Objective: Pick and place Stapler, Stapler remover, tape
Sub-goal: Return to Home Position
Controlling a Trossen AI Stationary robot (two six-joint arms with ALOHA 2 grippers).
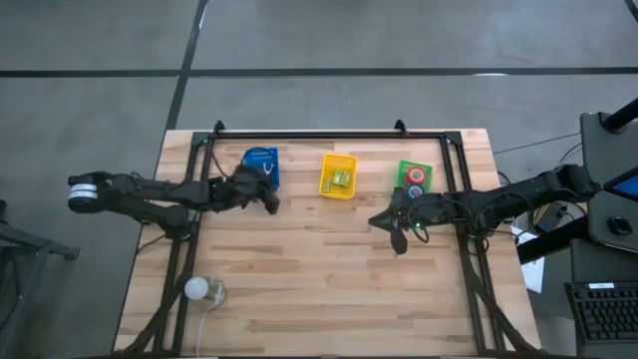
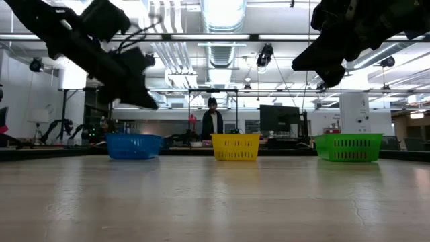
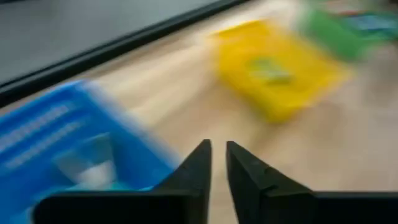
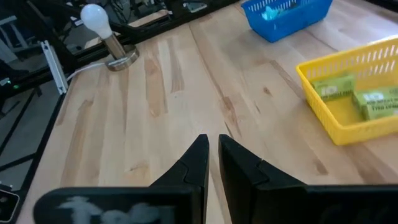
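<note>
Three small bins stand in a row at the table's far side: a blue bin (image 1: 261, 168), a yellow bin (image 1: 339, 176) and a green bin (image 1: 415, 178). In the green bin lie tape rolls, one red (image 1: 417, 175) and one blue (image 1: 415, 189). The yellow bin (image 4: 348, 93) holds green boxes (image 4: 333, 87). Something pale lies in the blue bin (image 3: 56, 143); I cannot tell what. My left gripper (image 1: 272, 206) (image 3: 219, 155) hangs shut and empty just near of the blue bin. My right gripper (image 1: 400, 242) (image 4: 213, 146) hangs shut and empty above bare table, near of the green bin.
A white bulb on a round base (image 1: 196, 289) (image 4: 102, 34) stands at the table's near left corner. A black frame (image 1: 329, 133) runs along the far edge and both sides. Bare wood (image 1: 329, 279) fills the middle and near part. A person (image 2: 212, 124) stands beyond the table.
</note>
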